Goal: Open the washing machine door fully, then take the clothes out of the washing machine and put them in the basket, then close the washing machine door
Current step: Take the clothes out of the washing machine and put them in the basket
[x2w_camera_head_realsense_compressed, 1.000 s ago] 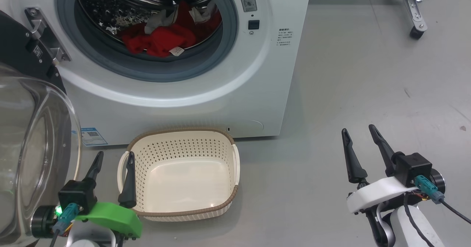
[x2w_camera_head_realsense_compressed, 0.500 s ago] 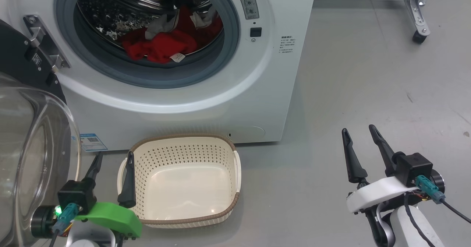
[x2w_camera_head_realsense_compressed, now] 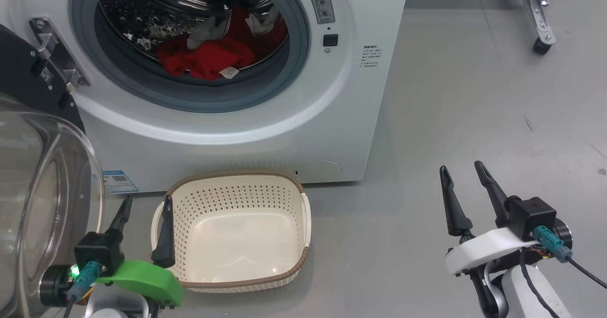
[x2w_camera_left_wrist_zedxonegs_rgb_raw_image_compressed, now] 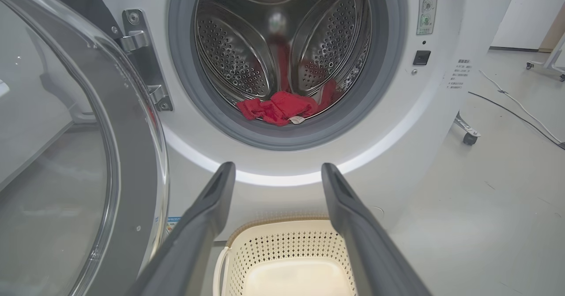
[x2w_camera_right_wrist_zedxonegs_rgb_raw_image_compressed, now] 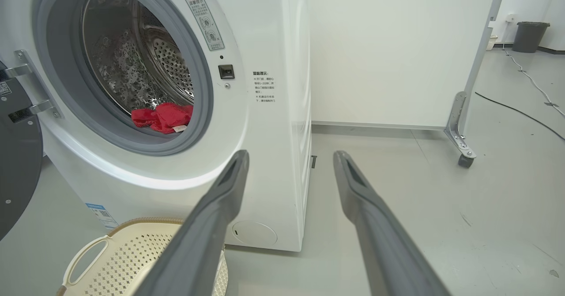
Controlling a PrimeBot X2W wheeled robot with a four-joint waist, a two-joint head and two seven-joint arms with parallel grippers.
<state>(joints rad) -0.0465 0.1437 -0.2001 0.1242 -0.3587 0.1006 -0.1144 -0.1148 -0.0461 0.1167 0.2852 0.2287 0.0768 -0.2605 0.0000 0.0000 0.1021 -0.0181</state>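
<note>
The white washing machine [x2w_camera_head_realsense_compressed: 265,133] stands open, its door [x2w_camera_head_realsense_compressed: 42,185] swung out to the left with the clear glass bowl facing me. Red clothes [x2w_camera_head_realsense_compressed: 208,57] with a small white label lie at the front of the steel drum; they also show in the left wrist view [x2w_camera_left_wrist_zedxonegs_rgb_raw_image_compressed: 282,107] and the right wrist view [x2w_camera_right_wrist_zedxonegs_rgb_raw_image_compressed: 163,116]. The cream basket [x2w_camera_head_realsense_compressed: 303,213] sits empty on the floor before the machine. My left gripper [x2w_camera_head_realsense_compressed: 147,204] hangs open at the basket's left handle, holding nothing. My right gripper [x2w_camera_head_realsense_compressed: 462,168] stands open over bare floor to the right.
A metal frame leg on a caster [x2w_camera_head_realsense_compressed: 540,45] stands at the back right beside a white panel [x2w_camera_right_wrist_zedxonegs_rgb_raw_image_compressed: 388,49]. A black cable [x2w_camera_right_wrist_zedxonegs_rgb_raw_image_compressed: 521,110] and a dark bin [x2w_camera_right_wrist_zedxonegs_rgb_raw_image_compressed: 527,35] lie further off. Grey floor [x2w_camera_head_realsense_compressed: 474,95] stretches right of the machine.
The head camera has tilted slightly, so the machine and basket sit a little lower in view. Both grippers stay open in the same places; the clothes have not moved.
</note>
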